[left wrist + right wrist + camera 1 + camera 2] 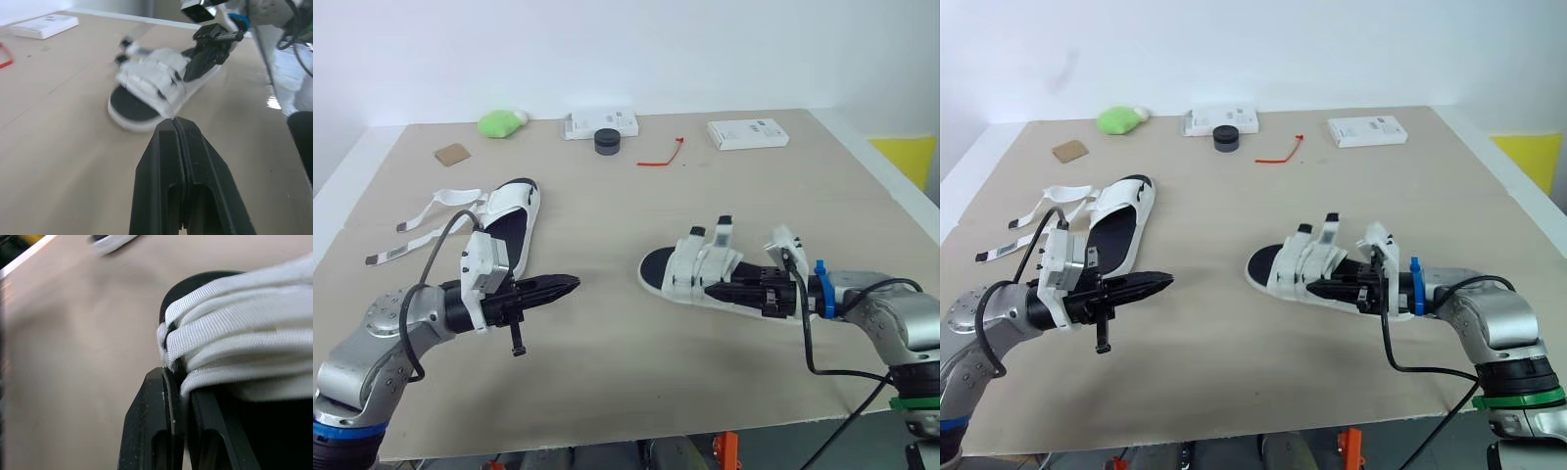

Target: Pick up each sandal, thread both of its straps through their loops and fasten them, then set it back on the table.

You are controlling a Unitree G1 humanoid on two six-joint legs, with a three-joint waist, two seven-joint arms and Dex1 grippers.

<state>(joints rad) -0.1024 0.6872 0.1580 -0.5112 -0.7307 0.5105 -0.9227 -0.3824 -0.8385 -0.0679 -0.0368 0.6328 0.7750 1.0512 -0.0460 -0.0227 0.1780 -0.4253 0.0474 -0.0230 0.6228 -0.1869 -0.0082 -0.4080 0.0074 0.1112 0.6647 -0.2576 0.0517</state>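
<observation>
While it lies sole-down on the right half of the table (pixel 607 382), the near sandal (pixel 677 277) has white webbing bunched over its footbed. The right gripper (pixel 713 290) reaches in from the robot's right, fingers clamped on a strap (pixel 234 333) edge. The left gripper (pixel 572 284) hovers well apart, fingers pressed together, empty. The second sandal (pixel 514 220) lies far left, loose straps (pixel 431 211) splayed out.

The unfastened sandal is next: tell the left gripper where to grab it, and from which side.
Probably the bare near end of the unfastened sandal, pinching the sole's edge from the robot's side with the left gripper; its loose straps splay to the left.
</observation>
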